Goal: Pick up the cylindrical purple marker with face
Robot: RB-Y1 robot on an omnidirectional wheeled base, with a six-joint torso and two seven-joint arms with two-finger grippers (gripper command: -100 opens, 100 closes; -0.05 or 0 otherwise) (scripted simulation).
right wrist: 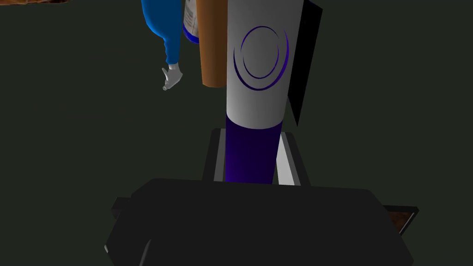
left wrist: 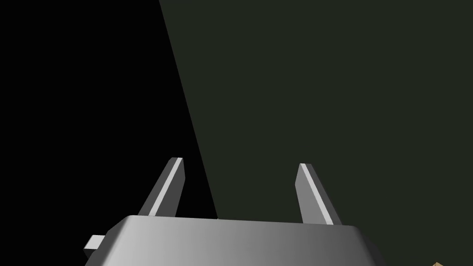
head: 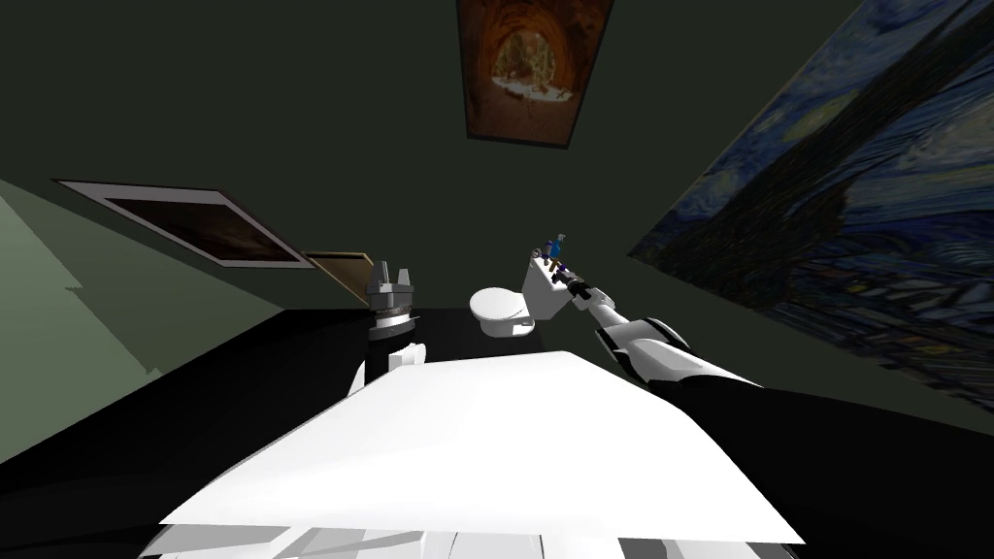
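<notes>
left tool | light grey fingers | spread wide apart

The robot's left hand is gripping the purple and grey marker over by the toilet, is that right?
Not the left: the right gripper is shut on the purple and grey marker, as the right wrist view shows. The head view places it by the toilet. The left gripper is open, holding nothing.

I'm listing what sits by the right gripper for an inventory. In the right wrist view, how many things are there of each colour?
Grey and purple: 1, the grey and purple cylindrical marker in the right gripper
Brown: 1, the brown cylinder
Blue: 1, the blue spray bottle
Black: 1, the black flat slab
Total: 4
</notes>
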